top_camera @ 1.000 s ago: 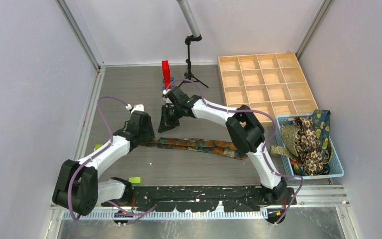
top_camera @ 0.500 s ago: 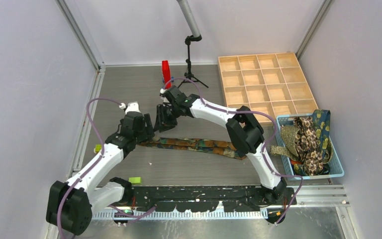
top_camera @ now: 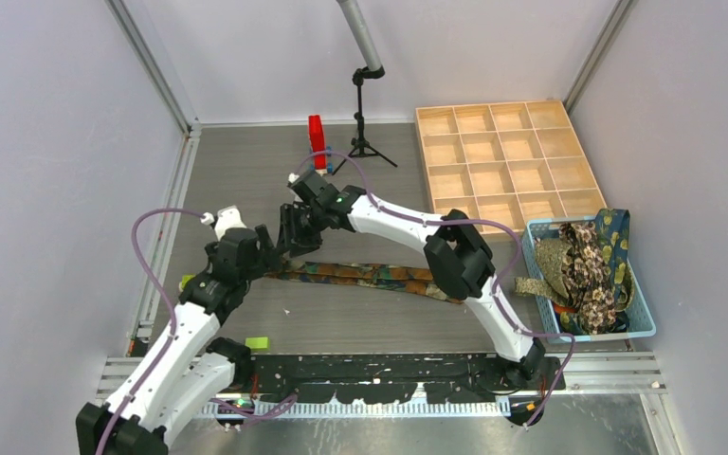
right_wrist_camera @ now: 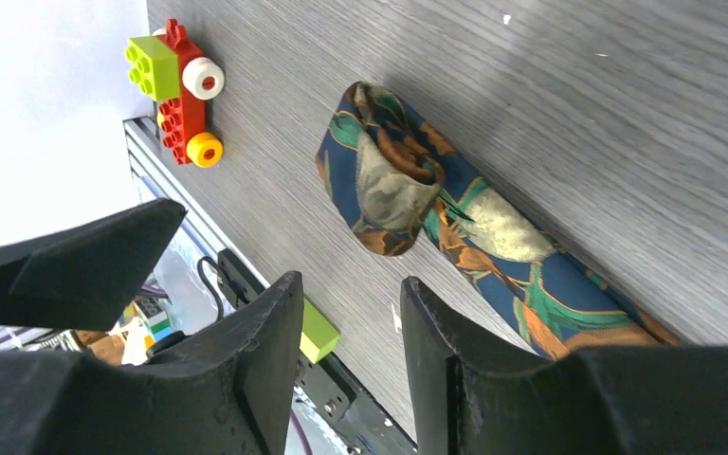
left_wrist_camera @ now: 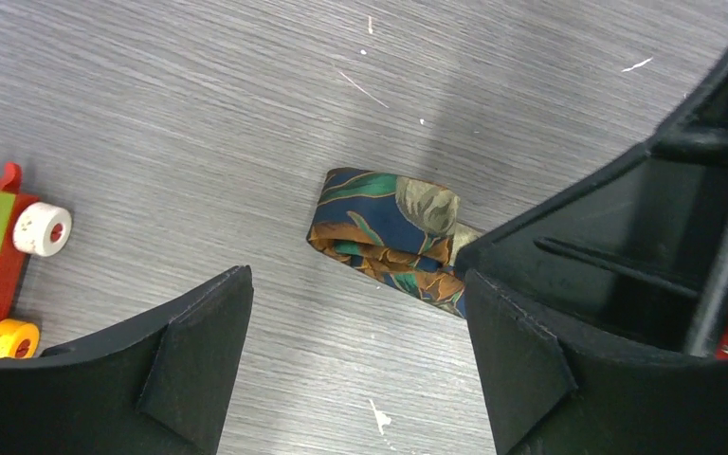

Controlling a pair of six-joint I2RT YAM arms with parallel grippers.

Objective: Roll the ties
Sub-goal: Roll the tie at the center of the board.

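One tie [top_camera: 370, 275], navy with orange, teal and tan leaf shapes, lies stretched across the table's middle. Its left end [left_wrist_camera: 389, 235] is folded over into a small loose roll [right_wrist_camera: 387, 180]. My left gripper [left_wrist_camera: 355, 370] hangs just off that end, open, with the roll lying below between its fingers [left_wrist_camera: 199, 355]. My right gripper [right_wrist_camera: 346, 351] is also open and empty beside the roll, with the tie passing under its right finger [right_wrist_camera: 445, 370]. From above, both grippers [top_camera: 270, 254] [top_camera: 289, 239] meet over the tie's left end. More ties [top_camera: 583, 270] are heaped in the light blue basket [top_camera: 640, 327].
A wooden compartment tray [top_camera: 502, 156] stands at the back right. A red block [top_camera: 316, 140] and a black tripod stand [top_camera: 365, 114] are at the back. A small brick toy [right_wrist_camera: 185, 85] lies left of the tie, and a green brick [top_camera: 257, 342] near the front rail.
Both grippers have opened and let go of the tie's left end. The left arm has drawn back leftward and nearer; the right gripper has shifted left.
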